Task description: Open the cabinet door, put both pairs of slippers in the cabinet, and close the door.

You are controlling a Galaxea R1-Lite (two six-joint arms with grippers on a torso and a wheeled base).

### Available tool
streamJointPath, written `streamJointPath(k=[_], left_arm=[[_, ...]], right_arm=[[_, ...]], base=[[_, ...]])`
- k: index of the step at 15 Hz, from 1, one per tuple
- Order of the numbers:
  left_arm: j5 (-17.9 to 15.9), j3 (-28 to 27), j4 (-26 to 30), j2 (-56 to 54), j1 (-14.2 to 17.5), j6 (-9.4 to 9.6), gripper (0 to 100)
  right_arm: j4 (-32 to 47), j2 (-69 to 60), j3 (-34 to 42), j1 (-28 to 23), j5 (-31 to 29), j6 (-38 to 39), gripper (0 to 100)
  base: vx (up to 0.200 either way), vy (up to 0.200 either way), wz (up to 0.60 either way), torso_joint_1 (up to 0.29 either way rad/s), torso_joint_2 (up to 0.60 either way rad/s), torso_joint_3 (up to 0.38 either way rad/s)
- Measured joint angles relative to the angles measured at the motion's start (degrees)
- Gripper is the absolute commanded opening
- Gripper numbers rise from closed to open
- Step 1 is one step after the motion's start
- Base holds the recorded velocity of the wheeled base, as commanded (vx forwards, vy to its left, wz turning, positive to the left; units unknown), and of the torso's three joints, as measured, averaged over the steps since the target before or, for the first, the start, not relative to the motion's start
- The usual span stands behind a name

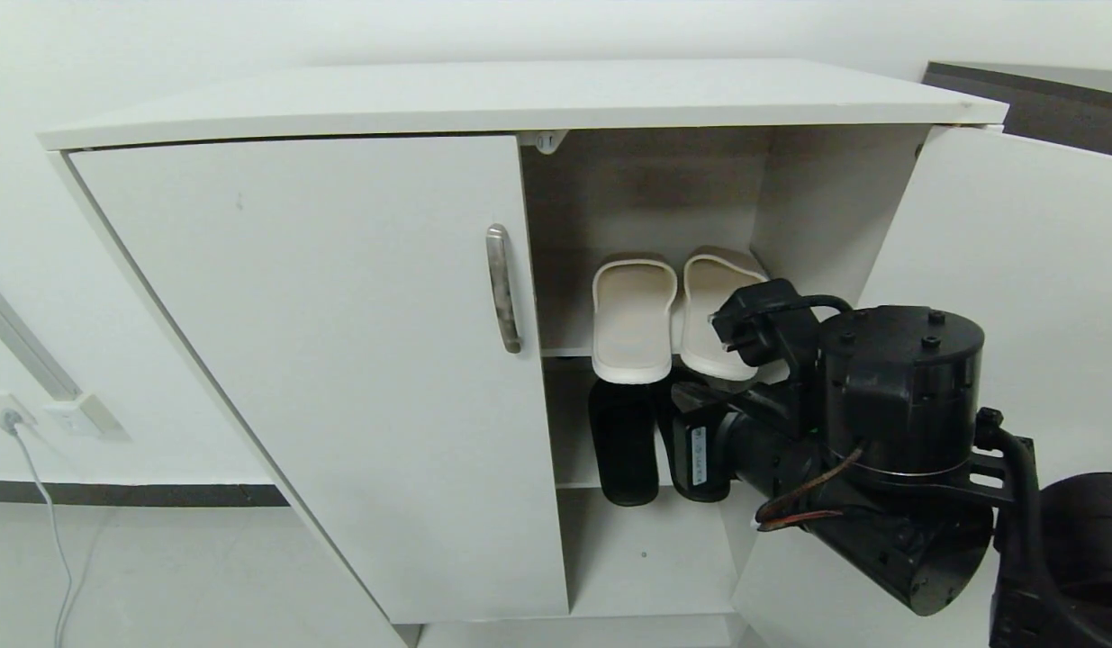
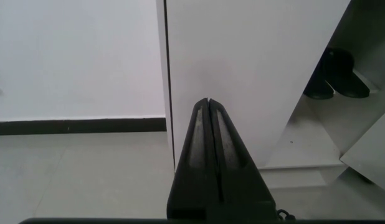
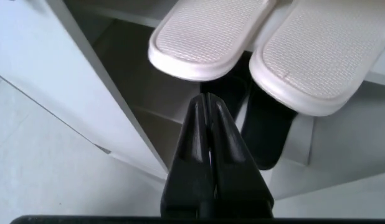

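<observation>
The cabinet [image 1: 519,94] has its right door [image 1: 997,270] swung open and its left door [image 1: 321,360] closed. A pair of white slippers [image 1: 632,315] lies on the upper shelf, toes hanging over the edge. A pair of black slippers [image 1: 623,441] lies on the shelf below. My right arm [image 1: 880,405] is in front of the opening and hides part of the right-hand slippers. My right gripper [image 3: 208,102] is shut and empty, just short of the white slippers [image 3: 205,37] and black slippers [image 3: 267,134]. My left gripper [image 2: 208,102] is shut and empty, low before the closed door [image 2: 242,62].
A metal handle [image 1: 503,288] sits on the closed door's inner edge. A wall socket with a cable [image 1: 11,418] is at the far left. Bare floor [image 2: 80,174] lies left of the cabinet. The bottom compartment [image 1: 646,549] holds nothing.
</observation>
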Motion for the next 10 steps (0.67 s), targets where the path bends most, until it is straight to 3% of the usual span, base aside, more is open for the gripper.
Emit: streamJointPath(k=[1,10], left_arm=[[0.0,0.0,0.0,0.0,0.0,0.00,0],[0.0,0.0,0.0,0.0,0.0,-0.02,0]], right_arm=[[-0.5,0.0,0.6,0.0,0.1,-0.4,0],[-0.8,0.1,1.5,0.0,0.3,-0.6,0]], base=[[0.000,0.000,0.00,0.000,0.00,0.000],[-0.200,0.000,0.00,0.004,0.00,0.001]])
